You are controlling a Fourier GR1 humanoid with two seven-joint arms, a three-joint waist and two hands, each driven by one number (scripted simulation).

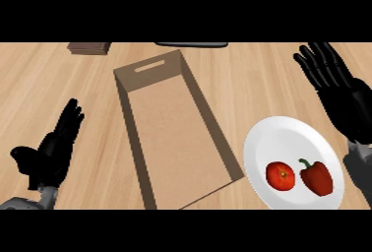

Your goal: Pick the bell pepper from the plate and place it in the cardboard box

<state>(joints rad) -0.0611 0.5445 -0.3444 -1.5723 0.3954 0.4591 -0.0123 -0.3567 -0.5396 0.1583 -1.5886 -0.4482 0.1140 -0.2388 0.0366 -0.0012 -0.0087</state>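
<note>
bell pepper [317,178] on plate [280,138], (below open) right robot hand [338,81]

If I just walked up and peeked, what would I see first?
Probably the white plate at the lower right, with a red bell pepper and a round red tomato side by side on it. Next, the long open cardboard box in the middle of the wooden counter. Two black hands, left hand and right hand, are open at the sides.
</note>
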